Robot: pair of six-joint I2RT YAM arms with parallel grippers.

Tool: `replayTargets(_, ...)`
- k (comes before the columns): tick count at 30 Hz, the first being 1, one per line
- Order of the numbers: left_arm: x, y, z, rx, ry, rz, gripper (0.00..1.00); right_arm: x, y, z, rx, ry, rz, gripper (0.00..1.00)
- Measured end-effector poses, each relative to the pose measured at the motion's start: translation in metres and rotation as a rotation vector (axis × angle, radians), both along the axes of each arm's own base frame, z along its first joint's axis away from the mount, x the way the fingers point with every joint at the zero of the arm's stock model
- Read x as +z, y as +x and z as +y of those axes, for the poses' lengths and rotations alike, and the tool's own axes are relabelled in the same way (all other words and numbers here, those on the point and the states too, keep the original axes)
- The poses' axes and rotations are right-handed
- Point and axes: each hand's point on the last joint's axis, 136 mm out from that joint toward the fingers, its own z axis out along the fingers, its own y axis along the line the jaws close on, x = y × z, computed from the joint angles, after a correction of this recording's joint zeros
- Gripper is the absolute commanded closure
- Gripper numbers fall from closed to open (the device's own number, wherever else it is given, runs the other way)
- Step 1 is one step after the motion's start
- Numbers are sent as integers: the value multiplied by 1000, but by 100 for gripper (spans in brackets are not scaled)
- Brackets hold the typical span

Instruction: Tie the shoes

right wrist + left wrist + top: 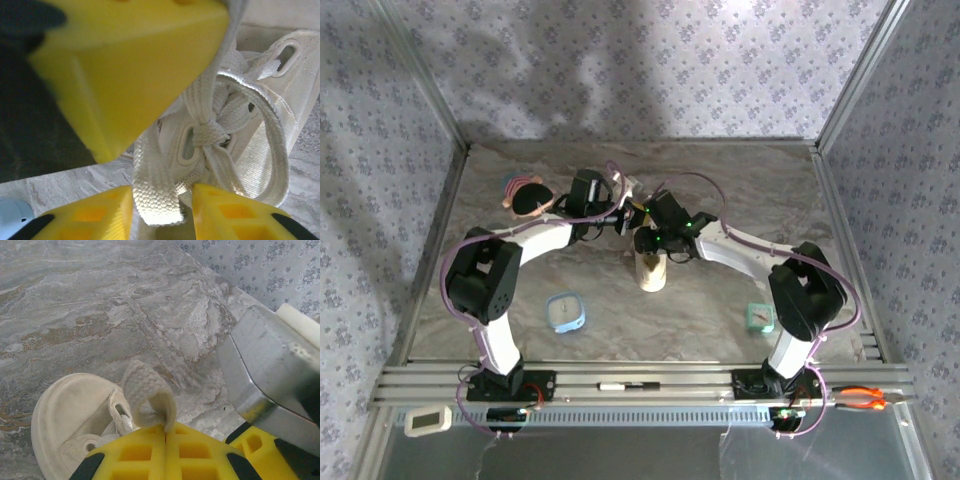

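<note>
left hand (165, 431) pinching a lace loop (146, 390) at lower middle, shoe (65, 410) at lower left, right hand (162, 204) spread around a second loop (152, 182)

Room just behind the shoe (651, 272) blocked, left gripper (165, 435) and right gripper (162, 202) crowding its laces (210, 130), bare table (750, 190) in front of shoe, light-blue object (565, 312) front-left, teal object (758, 317) front-right, dark round pink-trimmed object (528, 195) behind-left, all three well apart from it.
</note>
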Motion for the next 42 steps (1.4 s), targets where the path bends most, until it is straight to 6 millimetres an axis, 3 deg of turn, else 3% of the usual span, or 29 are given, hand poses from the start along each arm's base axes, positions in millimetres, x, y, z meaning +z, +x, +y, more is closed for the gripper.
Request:
replayTargets(10, -3, -2, -1, -9, 5, 19, 100, -2, 0, -6, 11, -63, -17, 100)
replayTargets(15, -5, -3, 0, -11, 11, 27, 100, 16, 2, -11, 32, -83, -39, 100)
replayTargets(20, -5, -3, 0, -12, 11, 27, 100, 51, 11, -21, 58, -58, -64, 100)
replayTargets(24, -5, -3, 0, -14, 10, 28, 100, 60, 13, -29, 86, -48, -34, 100)
replayTargets(31, -6, -4, 0, -14, 11, 31, 100, 48, -4, -34, 144, -6, 75, 100)
replayTargets(42, -17, -10, 3, -14, 22, 52, 100, -8, -38, -61, 135, -28, 251, 100)
